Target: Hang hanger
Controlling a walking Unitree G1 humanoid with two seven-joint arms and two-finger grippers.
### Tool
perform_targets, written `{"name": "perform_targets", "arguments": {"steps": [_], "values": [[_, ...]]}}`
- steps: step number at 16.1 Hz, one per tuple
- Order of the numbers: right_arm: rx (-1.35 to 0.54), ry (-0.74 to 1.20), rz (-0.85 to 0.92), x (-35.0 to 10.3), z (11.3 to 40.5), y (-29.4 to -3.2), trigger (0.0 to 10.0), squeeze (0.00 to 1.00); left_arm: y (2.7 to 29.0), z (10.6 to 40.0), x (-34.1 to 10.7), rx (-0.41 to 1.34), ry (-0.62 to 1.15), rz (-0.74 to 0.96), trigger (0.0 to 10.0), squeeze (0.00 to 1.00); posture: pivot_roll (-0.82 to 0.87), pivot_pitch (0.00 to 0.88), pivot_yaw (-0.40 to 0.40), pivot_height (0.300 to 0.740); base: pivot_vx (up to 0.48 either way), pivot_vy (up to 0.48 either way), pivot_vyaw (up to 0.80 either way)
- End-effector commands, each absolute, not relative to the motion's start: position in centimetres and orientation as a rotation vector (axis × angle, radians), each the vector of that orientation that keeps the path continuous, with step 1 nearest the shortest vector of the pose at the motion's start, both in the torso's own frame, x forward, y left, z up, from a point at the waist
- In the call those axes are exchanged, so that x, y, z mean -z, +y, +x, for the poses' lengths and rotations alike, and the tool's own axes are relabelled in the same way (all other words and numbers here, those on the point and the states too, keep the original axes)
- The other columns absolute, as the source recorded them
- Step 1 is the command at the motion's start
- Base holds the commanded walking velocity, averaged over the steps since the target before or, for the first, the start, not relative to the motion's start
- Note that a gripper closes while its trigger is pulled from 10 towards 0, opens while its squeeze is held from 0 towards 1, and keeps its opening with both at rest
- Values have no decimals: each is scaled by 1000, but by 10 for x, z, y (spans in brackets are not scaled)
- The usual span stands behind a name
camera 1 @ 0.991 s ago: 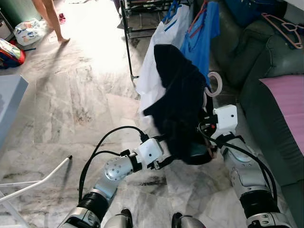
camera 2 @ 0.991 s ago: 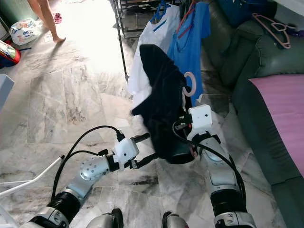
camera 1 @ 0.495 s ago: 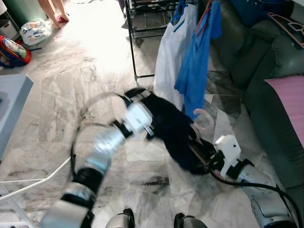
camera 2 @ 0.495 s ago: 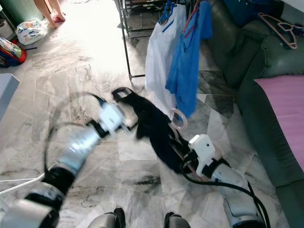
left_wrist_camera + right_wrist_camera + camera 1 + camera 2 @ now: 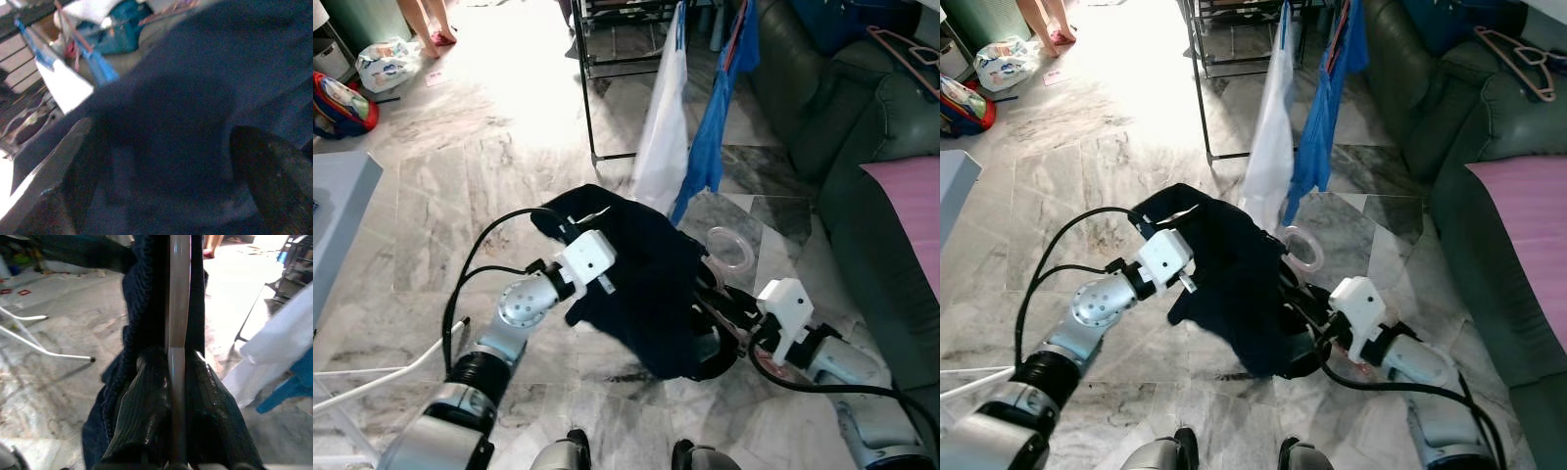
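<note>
A dark navy garment (image 5: 646, 284) hangs bunched on a pale hanger whose round hook (image 5: 730, 249) sticks out toward the rack. My right gripper (image 5: 176, 360) is shut on the hanger's flat bar (image 5: 178, 293), low in front of me at the right. My left wrist (image 5: 587, 258) presses into the garment's left side, and that hand lies over the cloth. In the left wrist view my left gripper (image 5: 164, 139) stands open, its fingers wide apart with navy cloth between and beyond them.
A black clothes rack (image 5: 592, 69) stands ahead with a white shirt (image 5: 666, 137) and a blue shirt (image 5: 720, 108) on it. A dark green sofa (image 5: 862, 127) with a pink hanger (image 5: 901, 49) lies right. A person's feet (image 5: 431, 24) and bags (image 5: 342, 103) are far left.
The garment has come down from up by the rack to low between my arms. My left arm has swung in against it, and that hand is now in front of the cloth.
</note>
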State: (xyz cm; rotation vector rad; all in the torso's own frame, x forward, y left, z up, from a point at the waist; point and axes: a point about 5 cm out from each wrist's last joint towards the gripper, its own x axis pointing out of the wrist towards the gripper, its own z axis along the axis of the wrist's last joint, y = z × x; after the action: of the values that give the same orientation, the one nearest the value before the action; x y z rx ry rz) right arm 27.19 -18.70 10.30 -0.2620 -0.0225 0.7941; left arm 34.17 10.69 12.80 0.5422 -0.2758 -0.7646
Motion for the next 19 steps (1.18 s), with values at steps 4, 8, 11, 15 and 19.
{"name": "perform_targets", "arguments": {"steps": [4,8,11,15,19], "values": [[-858,-80,-273,-118,271,-184,10000,0,112,348,-122,721,-206,546,10000,0,-54,198,66,740,0,0,0],[-942,-78,-254,-122,266,-176,10000,0,110,349,-116,652,-172,477,2667,0,-56,197,65,740,0,0,0],[-966,-72,-244,-125,264,-175,10000,0,110,353,-116,589,-160,443,0,0,-59,196,66,740,0,0,0],[-964,-64,-240,-124,263,-174,10000,0,114,357,-118,520,-151,398,0,0,-60,198,68,740,0,0,0],[-966,-47,-227,-121,262,-174,10000,0,119,359,-122,478,-161,378,0,0,-58,201,69,740,0,0,0]]}}
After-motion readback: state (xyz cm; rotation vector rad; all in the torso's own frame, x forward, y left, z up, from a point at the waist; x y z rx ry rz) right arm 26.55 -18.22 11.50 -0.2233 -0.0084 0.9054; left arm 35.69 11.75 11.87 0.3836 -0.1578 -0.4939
